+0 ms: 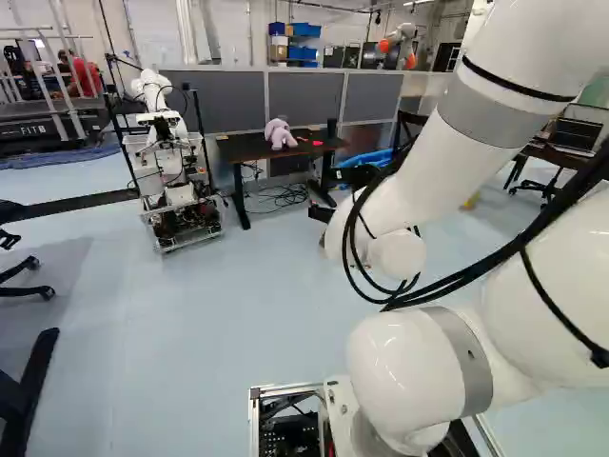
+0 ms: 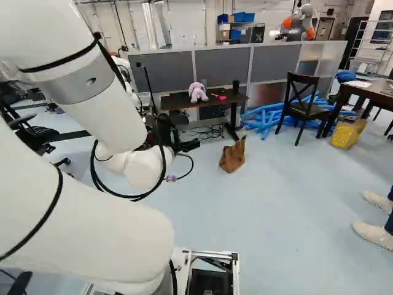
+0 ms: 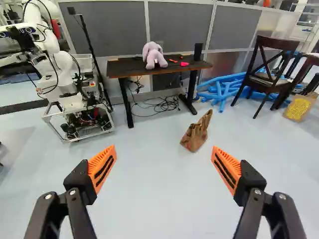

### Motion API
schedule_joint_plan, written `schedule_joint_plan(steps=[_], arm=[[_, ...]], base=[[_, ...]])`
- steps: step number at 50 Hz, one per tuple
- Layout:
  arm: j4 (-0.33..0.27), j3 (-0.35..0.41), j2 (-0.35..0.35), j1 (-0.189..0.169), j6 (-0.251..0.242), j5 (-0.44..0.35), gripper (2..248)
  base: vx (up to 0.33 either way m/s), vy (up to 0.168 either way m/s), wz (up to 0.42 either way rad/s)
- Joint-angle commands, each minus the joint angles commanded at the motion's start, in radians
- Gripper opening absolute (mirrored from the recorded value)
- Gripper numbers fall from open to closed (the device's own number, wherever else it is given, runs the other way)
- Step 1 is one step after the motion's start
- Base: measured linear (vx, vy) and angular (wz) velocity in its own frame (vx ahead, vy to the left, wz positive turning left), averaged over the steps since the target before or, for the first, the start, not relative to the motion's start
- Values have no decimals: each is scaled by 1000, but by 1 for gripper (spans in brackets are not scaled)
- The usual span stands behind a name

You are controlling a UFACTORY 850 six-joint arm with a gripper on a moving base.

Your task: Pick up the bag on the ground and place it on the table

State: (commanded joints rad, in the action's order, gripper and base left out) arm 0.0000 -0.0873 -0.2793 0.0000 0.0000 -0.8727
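Wrist view, fingers (image 3: 102, 168) apart, brown bag (image 3: 195, 135) on floor (image 3: 154, 194) ahead, left base view, white lettering (image 1: 32, 131) on black platform (image 1: 13, 143)

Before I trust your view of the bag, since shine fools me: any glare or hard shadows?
Wrist view: no glare on the bag, just darker folds. Right base view: no hard shadow on the floor around it. Left base view: soft highlights on the white arm; bag not visible.

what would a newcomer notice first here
Probably the claw's orange pads, spread wide in the wrist view. Beyond them, a crumpled brown bag sits on the pale floor, and a lilac stuffed toy sits on the dark table by the grey partitions.
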Motion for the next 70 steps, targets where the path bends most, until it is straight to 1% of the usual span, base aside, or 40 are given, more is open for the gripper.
schedule_joint_plan(steps=[29, 58, 70], arm=[[0, 0, 0, 0, 0, 0, 247], [0, 0, 0, 0, 0, 0, 247], [0, 0, 0, 0, 0, 0, 247]], base=[[24, 1, -1], [98, 1, -5], [108, -24, -138]])
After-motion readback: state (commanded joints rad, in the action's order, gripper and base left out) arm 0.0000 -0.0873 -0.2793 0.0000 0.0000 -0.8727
